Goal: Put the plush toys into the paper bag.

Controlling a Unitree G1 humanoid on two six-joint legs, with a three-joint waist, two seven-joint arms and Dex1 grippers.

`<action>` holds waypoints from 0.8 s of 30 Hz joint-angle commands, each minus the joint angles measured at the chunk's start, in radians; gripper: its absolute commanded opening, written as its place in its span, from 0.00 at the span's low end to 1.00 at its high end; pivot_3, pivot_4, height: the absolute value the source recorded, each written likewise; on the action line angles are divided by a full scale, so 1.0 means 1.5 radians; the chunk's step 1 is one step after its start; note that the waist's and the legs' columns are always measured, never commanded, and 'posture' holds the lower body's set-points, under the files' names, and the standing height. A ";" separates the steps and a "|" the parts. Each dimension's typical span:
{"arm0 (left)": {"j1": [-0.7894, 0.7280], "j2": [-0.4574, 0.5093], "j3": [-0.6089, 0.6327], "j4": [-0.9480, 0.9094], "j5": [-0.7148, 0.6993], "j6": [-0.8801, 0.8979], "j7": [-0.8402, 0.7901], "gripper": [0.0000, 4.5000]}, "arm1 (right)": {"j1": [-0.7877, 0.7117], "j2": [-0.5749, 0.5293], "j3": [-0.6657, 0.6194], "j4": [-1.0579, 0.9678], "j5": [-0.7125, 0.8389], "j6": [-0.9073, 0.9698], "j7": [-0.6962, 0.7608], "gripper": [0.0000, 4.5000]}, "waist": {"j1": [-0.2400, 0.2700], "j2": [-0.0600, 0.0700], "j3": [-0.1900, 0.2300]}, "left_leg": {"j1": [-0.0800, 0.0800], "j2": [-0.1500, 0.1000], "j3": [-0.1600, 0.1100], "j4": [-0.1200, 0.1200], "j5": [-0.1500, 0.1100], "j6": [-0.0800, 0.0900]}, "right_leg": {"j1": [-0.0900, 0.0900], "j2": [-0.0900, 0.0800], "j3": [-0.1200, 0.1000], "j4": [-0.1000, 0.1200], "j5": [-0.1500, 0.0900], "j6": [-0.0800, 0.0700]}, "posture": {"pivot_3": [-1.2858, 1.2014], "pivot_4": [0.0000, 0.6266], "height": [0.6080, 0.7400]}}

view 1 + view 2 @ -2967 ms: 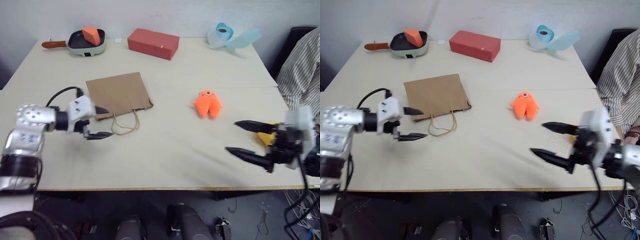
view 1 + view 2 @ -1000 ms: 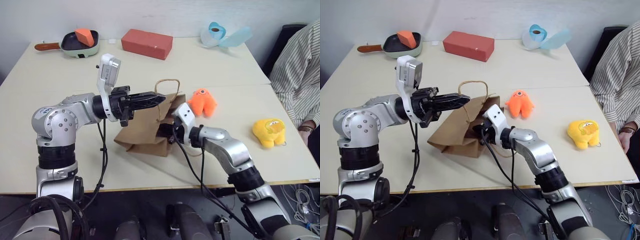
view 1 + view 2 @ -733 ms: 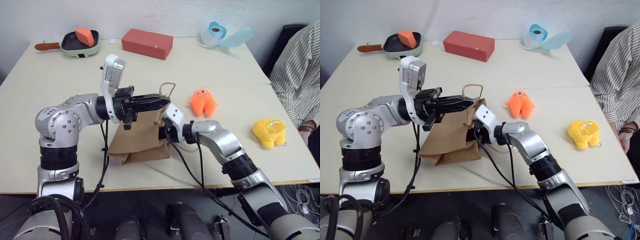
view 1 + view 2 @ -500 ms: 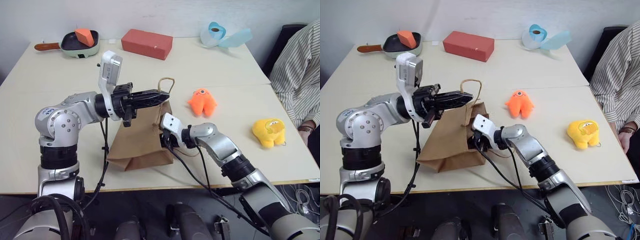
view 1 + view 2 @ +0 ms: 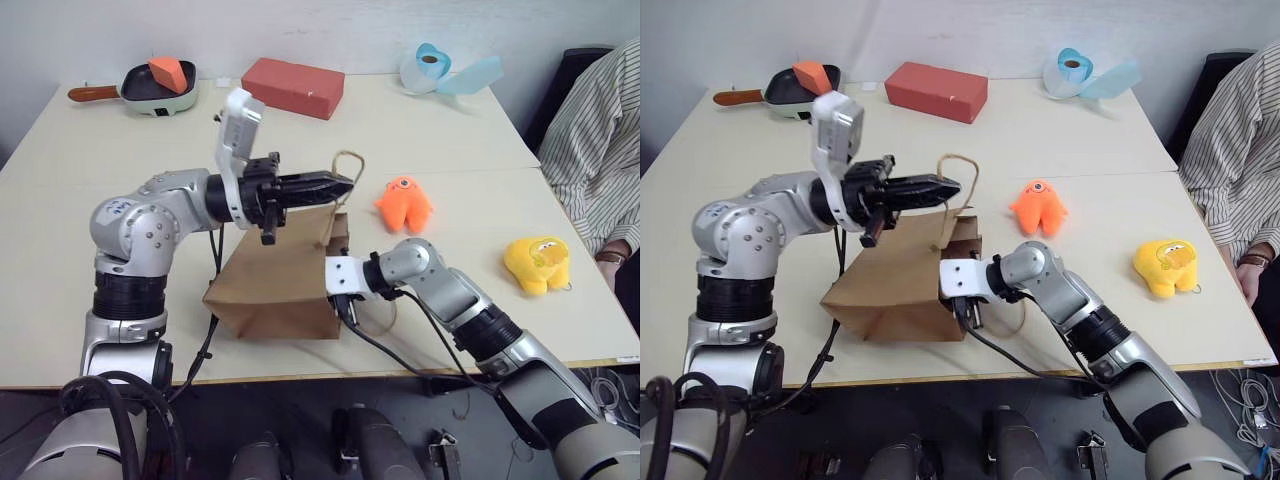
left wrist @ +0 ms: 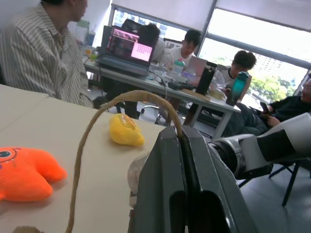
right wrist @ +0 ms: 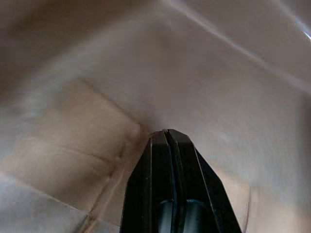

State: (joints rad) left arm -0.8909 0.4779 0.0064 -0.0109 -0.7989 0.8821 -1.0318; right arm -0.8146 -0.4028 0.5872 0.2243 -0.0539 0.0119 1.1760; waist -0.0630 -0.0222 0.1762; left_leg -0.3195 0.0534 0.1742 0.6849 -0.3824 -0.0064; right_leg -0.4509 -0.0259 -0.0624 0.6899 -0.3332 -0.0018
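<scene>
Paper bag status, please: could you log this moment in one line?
left gripper: shut on bag handle | right gripper: shut, inside paper bag | toys: on table

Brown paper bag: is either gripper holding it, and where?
The left gripper is shut on one twine loop handle of the brown paper bag. The right gripper, shut, is pushed inside it, gripping nothing.

Head stereo overhead; close wrist cameras.

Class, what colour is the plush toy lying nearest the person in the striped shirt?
Yellow. The plush toy shows best in the left eye view.
</scene>
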 commanded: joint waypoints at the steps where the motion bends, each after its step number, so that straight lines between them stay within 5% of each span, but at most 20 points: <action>1: -0.008 -0.010 -0.019 -0.026 0.013 -0.033 -0.022 0.00 | -0.037 0.025 0.006 0.037 -0.018 -0.089 0.019 0.01 | 0.000 0.000 0.000 | 0.000 0.000 0.000 0.000 0.000 0.000 | 0.000 0.000 0.000 0.000 0.000 0.000 | 0.52 0.24 1.00; 4: -0.013 -0.019 -0.024 -0.026 0.014 -0.038 -0.026 0.00 | -0.053 0.050 -0.002 0.076 -0.022 -0.091 0.020 0.01 | 0.001 0.000 0.000 | 0.000 0.000 0.000 0.000 0.000 0.000 | 0.000 0.000 0.000 0.000 0.000 0.000 | 0.52 0.24 1.00; 11: -0.007 -0.004 -0.002 -0.062 -0.012 -0.014 -0.025 0.00 | -0.037 0.156 -0.133 0.128 0.104 0.242 -0.035 0.01 | -0.008 0.000 0.000 | 0.000 0.001 0.000 0.000 0.000 0.000 | 0.000 0.000 0.000 0.001 0.000 0.000 | 0.52 0.24 1.00; 24: -0.066 0.007 0.147 -0.007 -0.119 0.064 0.088 0.00 | 0.000 0.137 -0.095 0.154 0.008 0.284 -0.150 0.01 | -0.013 0.000 0.000 | 0.001 0.000 -0.001 0.000 0.001 0.000 | 0.001 0.000 0.000 0.001 0.000 0.000 | 0.52 0.24 1.00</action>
State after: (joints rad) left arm -0.9589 0.4879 0.1911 -0.0172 -0.9326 0.9743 -0.9169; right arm -0.8394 -0.1701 0.4163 0.4236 0.0159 0.4259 0.9771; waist -0.0822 -0.0220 0.1761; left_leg -0.3172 0.0537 0.1722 0.6853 -0.3816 -0.0070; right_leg -0.4480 -0.0265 -0.0622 0.6910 -0.3333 -0.0019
